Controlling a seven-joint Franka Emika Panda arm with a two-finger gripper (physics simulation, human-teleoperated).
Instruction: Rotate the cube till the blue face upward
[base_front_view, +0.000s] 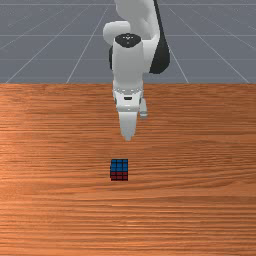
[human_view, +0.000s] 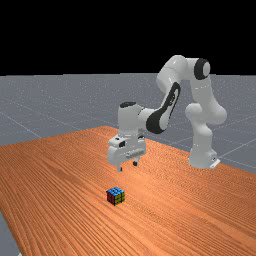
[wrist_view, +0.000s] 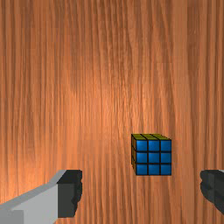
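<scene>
Cube (base_front_view: 119, 171) on a wooden table (base_front_view: 50, 210)
Blue face (wrist_view: 153, 157) up, at the far view's eight o'clock from the arm's base (human_view: 201, 156).

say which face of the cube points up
The blue face of the cube: it lies on top, while the red face and yellow face stand upright.

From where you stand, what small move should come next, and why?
I'd probably lift my gripper slightly and leave the Rubik's cube alone: its blue face already points up, it sits flat on the wooden table, and my open fingers aren't holding it.
</scene>
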